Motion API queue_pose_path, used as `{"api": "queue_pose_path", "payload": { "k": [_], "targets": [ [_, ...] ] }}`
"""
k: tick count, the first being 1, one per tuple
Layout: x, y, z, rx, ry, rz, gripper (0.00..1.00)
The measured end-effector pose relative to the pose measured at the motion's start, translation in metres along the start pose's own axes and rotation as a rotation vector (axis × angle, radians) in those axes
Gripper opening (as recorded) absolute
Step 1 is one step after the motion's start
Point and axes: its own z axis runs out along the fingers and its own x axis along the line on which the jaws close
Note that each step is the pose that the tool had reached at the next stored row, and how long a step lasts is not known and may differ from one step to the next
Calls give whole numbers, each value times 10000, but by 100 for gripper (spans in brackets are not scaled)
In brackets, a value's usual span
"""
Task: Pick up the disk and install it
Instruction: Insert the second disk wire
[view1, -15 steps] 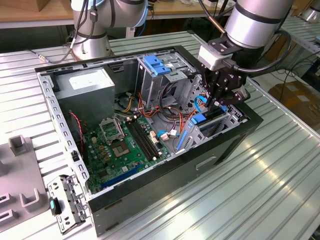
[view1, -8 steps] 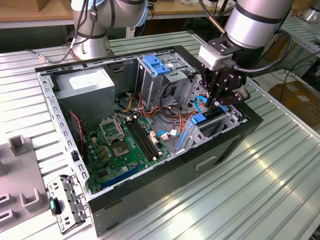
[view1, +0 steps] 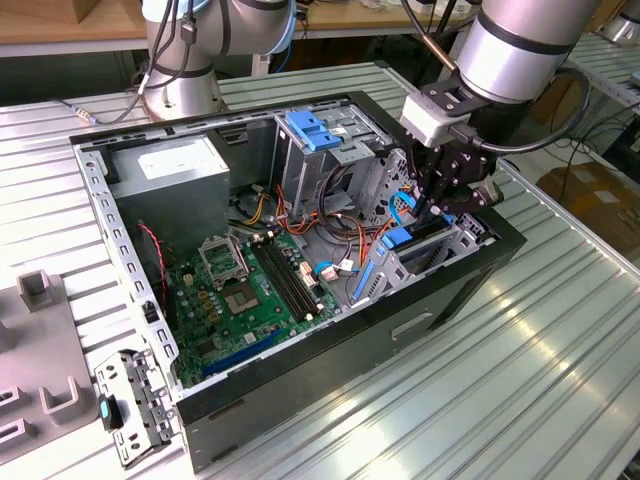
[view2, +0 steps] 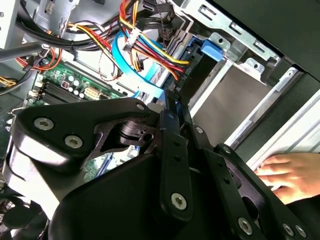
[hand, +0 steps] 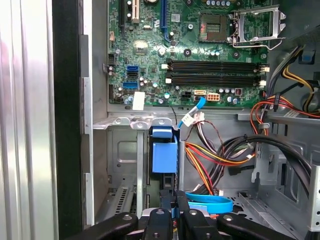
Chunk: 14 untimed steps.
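While my black gripper (view1: 440, 205) sits closed on the blue-railed silver disk (hand: 164, 156) in its bay, loose cables (hand: 210, 150) could snag it.

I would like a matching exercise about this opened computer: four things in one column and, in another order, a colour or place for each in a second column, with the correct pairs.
Things:
1. motherboard
2. power supply box
3. gripper
4. latch on top of the drive cage

Descriptions:
A. blue plastic
B. green, lying on the floor of the case
C. grey, in the case corner nearest the arm's base
D. black, lowered into the drive bay at the exterior view's right

Pairs: 1-B, 2-C, 3-D, 4-A
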Motion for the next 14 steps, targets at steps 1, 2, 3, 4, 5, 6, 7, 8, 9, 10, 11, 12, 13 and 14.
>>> {"api": "queue_pose_path", "payload": {
  "k": [1,2,3,4,5,6,7,8,9,10,11,12,13,14],
  "targets": [
    [7,1,2,0,-16,2,16],
    [9,0,4,0,-41,3,16],
    [11,-3,8,1,-90,5,16],
    [11,-8,12,1,-129,8,16],
    [10,-11,14,2,-144,10,16],
    [10,-13,17,2,-153,11,16],
    [11,-15,21,1,-158,12,16],
    [11,-17,26,1,-160,12,16],
    [11,-21,36,1,-161,12,16],
    [11,-23,45,2,-161,12,16],
    [12,-23,54,2,-163,11,16],
    [12,-23,60,2,-164,11,16],
    [12,-22,64,2,-164,12,16],
    [12,-22,70,2,-164,12,16]
  ]
}}
